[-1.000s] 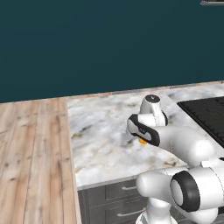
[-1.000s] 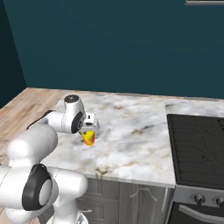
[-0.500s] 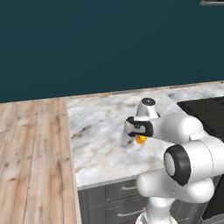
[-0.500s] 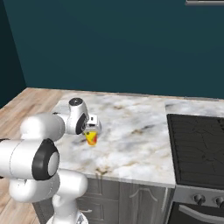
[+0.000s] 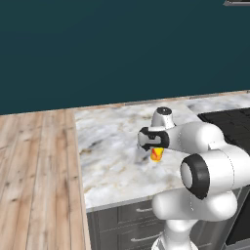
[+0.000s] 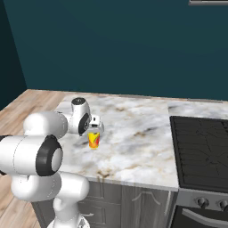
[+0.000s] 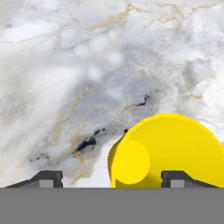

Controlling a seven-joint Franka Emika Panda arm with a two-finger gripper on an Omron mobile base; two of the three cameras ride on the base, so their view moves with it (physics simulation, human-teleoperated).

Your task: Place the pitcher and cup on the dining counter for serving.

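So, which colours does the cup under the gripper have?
The cup is yellow with red-orange marks on its side; the right base view shows it best.

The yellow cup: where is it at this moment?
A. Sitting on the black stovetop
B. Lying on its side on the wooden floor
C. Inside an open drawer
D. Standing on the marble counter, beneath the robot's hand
D: the yellow cup stands upright on the marble counter just under the robot's hand, well left of the black stovetop.
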